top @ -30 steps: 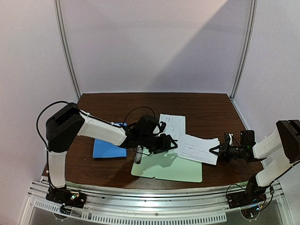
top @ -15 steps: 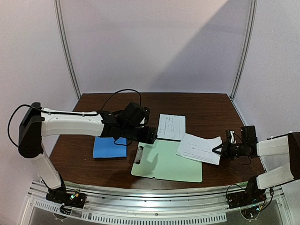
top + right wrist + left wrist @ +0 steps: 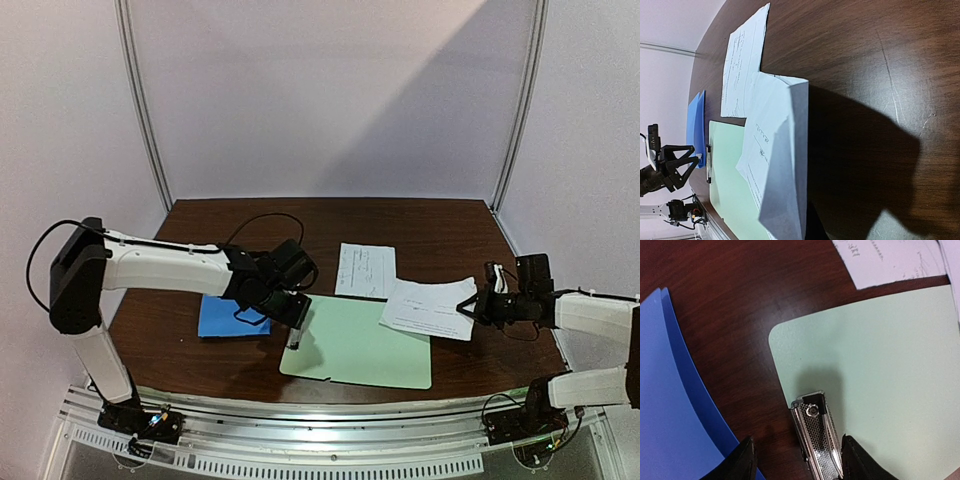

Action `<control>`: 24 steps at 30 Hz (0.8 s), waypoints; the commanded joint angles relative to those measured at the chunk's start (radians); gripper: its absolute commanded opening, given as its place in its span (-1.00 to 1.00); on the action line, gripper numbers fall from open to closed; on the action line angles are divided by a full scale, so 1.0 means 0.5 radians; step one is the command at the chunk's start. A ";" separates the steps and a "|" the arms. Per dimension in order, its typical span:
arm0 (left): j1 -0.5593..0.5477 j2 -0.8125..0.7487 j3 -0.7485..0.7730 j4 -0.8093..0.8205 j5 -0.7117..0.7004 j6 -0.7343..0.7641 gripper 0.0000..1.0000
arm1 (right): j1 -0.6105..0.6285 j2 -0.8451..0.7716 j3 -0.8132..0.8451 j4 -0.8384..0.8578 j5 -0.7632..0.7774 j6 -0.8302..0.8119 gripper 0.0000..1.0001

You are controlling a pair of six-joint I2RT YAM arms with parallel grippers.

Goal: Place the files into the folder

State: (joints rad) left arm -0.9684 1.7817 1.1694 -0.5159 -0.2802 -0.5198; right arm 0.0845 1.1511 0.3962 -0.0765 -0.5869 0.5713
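1. The right pincer (image 3: pixel 470 308) is clenched on the right edge of one sheet (image 3: pixel 428 308). The sheet is raised and creased above the tabletop (image 3: pixel 440 225), with its left end over the pale green clipboard (image 3: pixel 370 350). A hard pull could crumple or tear the floppy paper.
2. The second sheet (image 3: pixel 365 270) lies flat just beyond the clipboard, and a dragged sheet may knock it askew.
3. The blue folder (image 3: pixel 222 318) lies closed at the left, well apart from both sheets. Nothing goes in until its cover is lifted.
4. The left pincer (image 3: pixel 798 461) stands released astride the clipboard's metal clip (image 3: pixel 815 440), not the folder. Closing here would seize the clip.
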 commanded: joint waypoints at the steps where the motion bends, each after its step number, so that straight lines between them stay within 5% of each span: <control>1: -0.006 0.110 0.032 -0.099 0.033 -0.031 0.11 | 0.018 -0.035 0.029 -0.099 0.066 -0.033 -1.00; 13: -0.008 0.161 0.044 -0.150 0.121 -0.127 -0.16 | 0.019 -0.010 -0.004 -0.077 0.079 -0.038 -1.00; 24: -0.059 0.128 0.160 -0.256 0.092 -0.204 0.08 | 0.021 0.022 -0.040 -0.028 0.071 -0.037 -1.00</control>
State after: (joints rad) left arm -0.9806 1.8442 1.2095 -0.6064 -0.2279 -0.6033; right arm 0.0872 1.1484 0.3954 -0.1043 -0.5587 0.5613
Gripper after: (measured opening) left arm 0.536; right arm 0.004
